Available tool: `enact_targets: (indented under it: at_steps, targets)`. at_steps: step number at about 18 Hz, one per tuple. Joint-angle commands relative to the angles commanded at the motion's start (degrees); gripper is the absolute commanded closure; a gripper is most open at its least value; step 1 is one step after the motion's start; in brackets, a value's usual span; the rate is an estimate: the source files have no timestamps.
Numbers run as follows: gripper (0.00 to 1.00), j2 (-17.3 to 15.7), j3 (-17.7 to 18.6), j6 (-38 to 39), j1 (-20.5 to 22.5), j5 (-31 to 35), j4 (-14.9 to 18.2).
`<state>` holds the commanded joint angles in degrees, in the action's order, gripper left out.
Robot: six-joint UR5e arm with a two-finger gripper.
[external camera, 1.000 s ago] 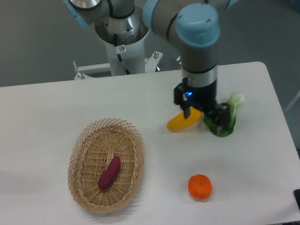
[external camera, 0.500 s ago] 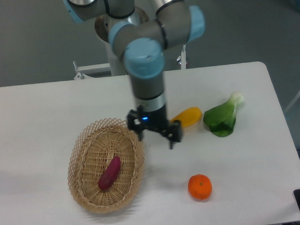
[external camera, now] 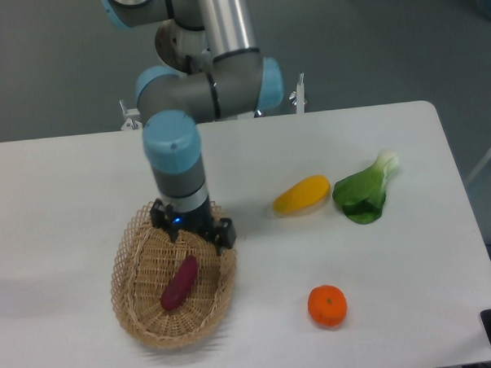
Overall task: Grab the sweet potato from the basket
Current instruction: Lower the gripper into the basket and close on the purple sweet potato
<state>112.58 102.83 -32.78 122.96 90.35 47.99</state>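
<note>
The sweet potato (external camera: pixel 179 283) is a dark reddish-purple tuber lying at a slant inside the oval tan wicker basket (external camera: pixel 133 307) at the table's front left. My gripper (external camera: pixel 193 228) hangs over the basket's far rim, just above and behind the sweet potato's upper end. Its fingers stand apart and hold nothing. The arm's blue-capped wrist hides part of the basket's far rim.
A yellow oblong fruit (external camera: pixel 301 194) lies to the right of the basket. A green leafy vegetable (external camera: pixel 364 191) lies beside it, further right. A round orange (external camera: pixel 327 305) sits at the front right. The robot's base stands behind the table.
The gripper has swept left across the table, from beside the yellow fruit and the greens to over the basket's far rim. The produce has not moved.
</note>
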Motion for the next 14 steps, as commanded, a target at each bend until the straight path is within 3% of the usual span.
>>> enact_targets:
  at_steps: [4, 10, 14]
  targets:
    - [0.0, 2.2, -0.26, 0.09, -0.97, 0.27, -3.16]
    - [0.0, 4.13, -0.53, -0.35, -0.97, 0.79, -3.87]
    - [0.22, 4.57, -1.23, -0.35, -1.14, 1.85, -3.78]
